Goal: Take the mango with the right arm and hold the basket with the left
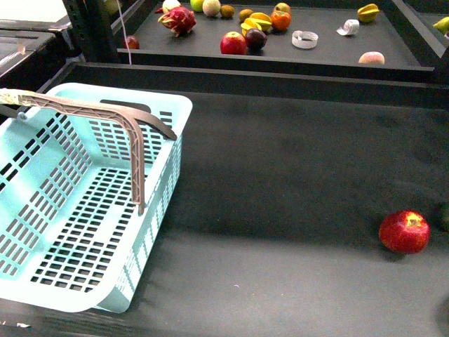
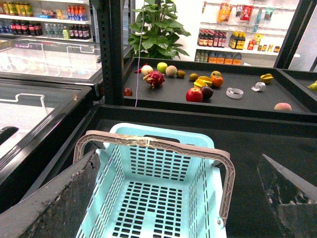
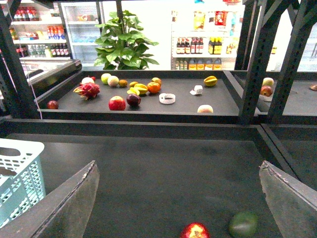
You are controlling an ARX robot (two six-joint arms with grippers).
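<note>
The light turquoise basket (image 1: 184, 105) stands on the near shelf at the left, one grey-brown handle (image 1: 105, 112) raised. In the left wrist view the basket (image 2: 158, 136) lies under my open left gripper (image 2: 168, 198), fingers (image 2: 54, 203) apart on either side of it and touching nothing. My right gripper (image 3: 178, 208) is open and empty over the dark shelf. A yellow fruit (image 1: 257, 22) among the fruits on the back shelf may be the mango; I cannot tell for sure. It also shows in the right wrist view (image 3: 140, 89). Neither gripper shows in the front view.
A red apple (image 1: 405, 232) lies at the near shelf's right, with a green fruit (image 3: 243, 224) beside it. The raised back shelf (image 1: 330, 53) holds a dragon fruit (image 1: 178, 19), another apple (image 1: 233, 43), an orange (image 1: 280, 20), a star fruit (image 1: 367, 12) and tape rolls.
</note>
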